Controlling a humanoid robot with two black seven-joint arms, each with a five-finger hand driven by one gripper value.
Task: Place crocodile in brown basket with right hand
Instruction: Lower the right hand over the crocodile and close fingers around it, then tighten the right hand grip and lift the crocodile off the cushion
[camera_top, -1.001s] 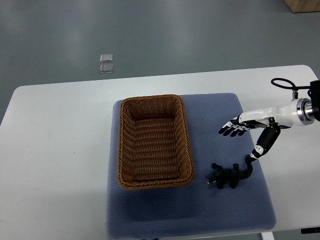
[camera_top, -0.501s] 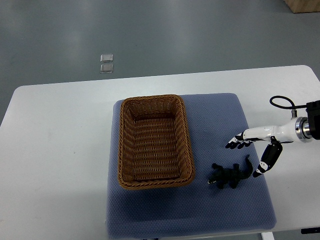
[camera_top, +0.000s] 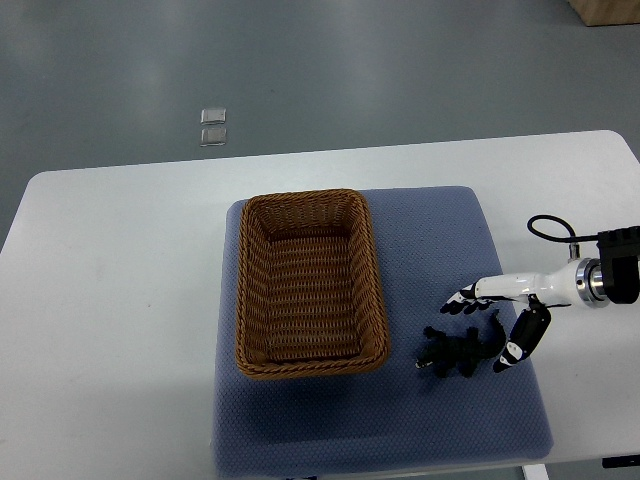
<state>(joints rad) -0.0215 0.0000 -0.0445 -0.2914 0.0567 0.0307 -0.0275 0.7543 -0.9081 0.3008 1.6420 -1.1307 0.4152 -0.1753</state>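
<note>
One robot hand (camera_top: 500, 310) spread beside crocodile (camera_top: 458, 351), basket (camera_top: 305, 196) apart

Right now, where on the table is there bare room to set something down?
The white table left of the blue mat is bare, as is the mat between the brown basket and its far right corner. It's crowded near right, where the right hand hovers by the crocodile.

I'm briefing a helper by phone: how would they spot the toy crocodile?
A blue mat covers the middle of the white table. On it, right of the brown basket, lies the crocodile, beside the right hand. It is the only small, dark thing there.
</note>
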